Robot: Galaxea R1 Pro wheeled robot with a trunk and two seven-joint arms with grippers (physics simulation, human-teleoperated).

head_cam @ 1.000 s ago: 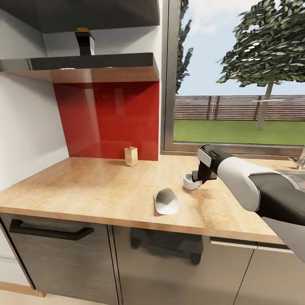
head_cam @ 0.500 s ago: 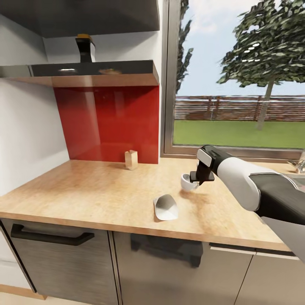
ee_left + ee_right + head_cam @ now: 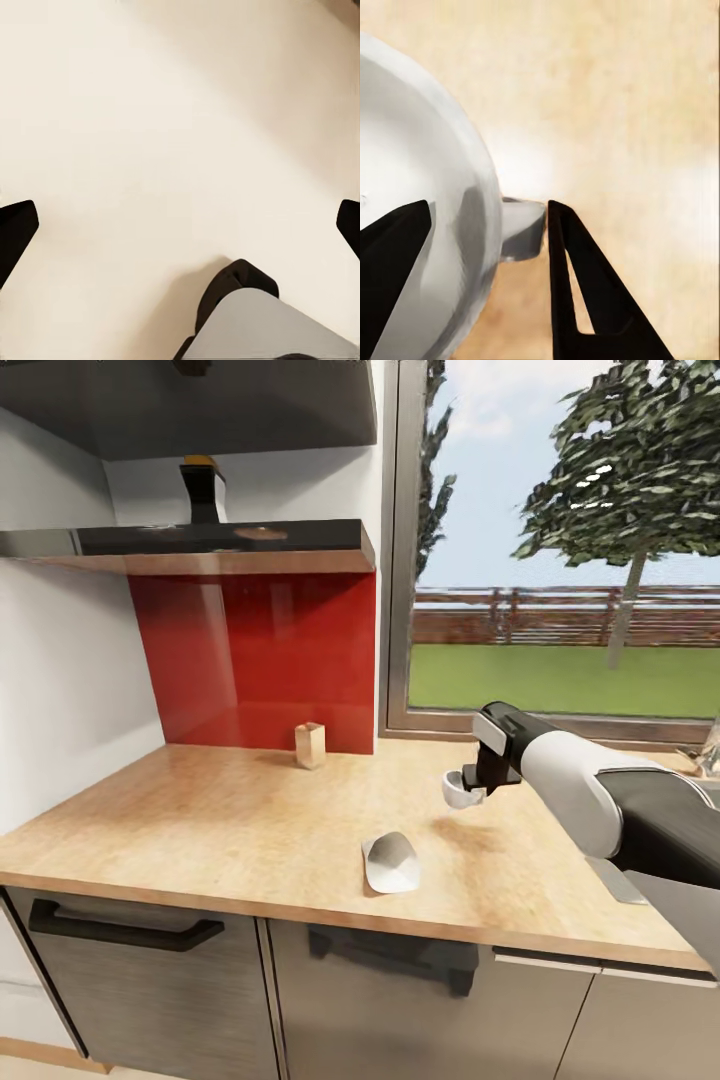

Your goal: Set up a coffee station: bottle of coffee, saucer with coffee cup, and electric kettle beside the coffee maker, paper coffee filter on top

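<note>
- Your right claw (image 3: 468, 788) is clenched on the coffee cup (image 3: 457, 789), one finger inside the rim and one outside by the handle, with the cup lifted off the tabletop (image 3: 230, 810).
- The paper coffee filter (image 3: 391, 863) lies on the tabletop below and left of the cup, near the front edge.
- The right arm reaches in from the right, forearm roughly level, claw pointing down.
- The bottle of coffee (image 3: 203, 490) sits up on the kitchen shelf (image 3: 220, 540), far left of the cup.
- The left claw (image 3: 180, 225) is spread wide, holding nothing.
</note>
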